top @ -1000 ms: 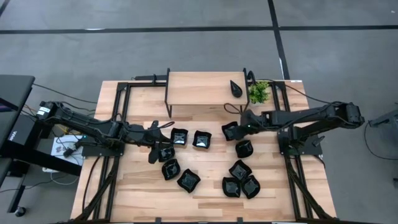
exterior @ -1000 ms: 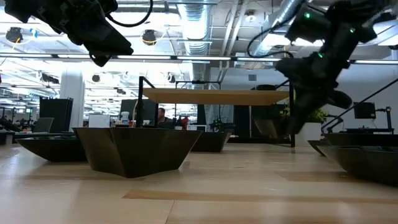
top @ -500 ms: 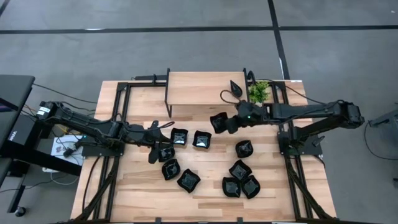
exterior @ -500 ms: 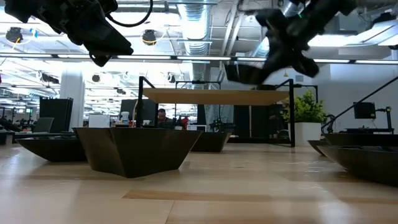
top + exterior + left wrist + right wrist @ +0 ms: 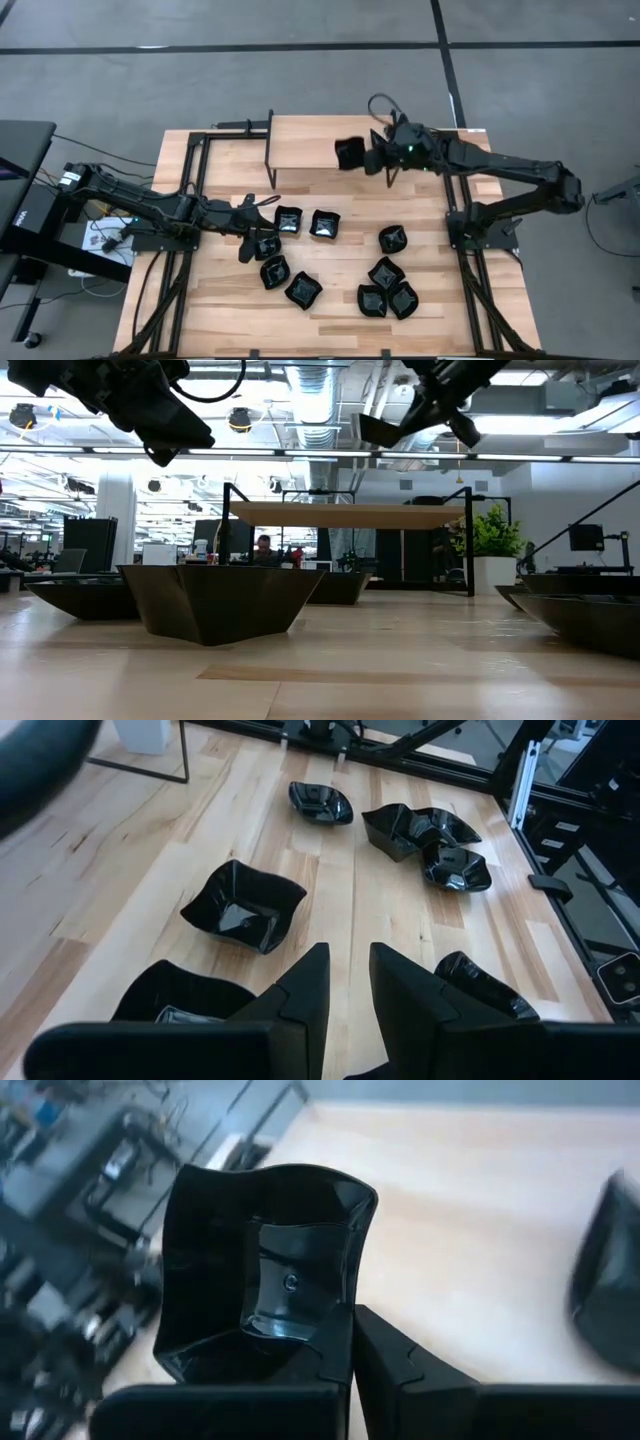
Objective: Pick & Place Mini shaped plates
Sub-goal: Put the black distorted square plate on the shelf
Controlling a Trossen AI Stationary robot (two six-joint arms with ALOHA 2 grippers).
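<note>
Right claw (image 5: pixel 372 156) is clamped on a plate (image 5: pixel 349 154) over the shelf (image 5: pixel 310 140); lower it level before you release.

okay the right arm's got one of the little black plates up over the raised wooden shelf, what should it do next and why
Probably lower it onto the wooden shelf and then open. The right gripper is shut on a square black plate, held in the air above the shelf top, as the low view shows it well above the board. The left gripper hangs over the plates on the table.
</note>
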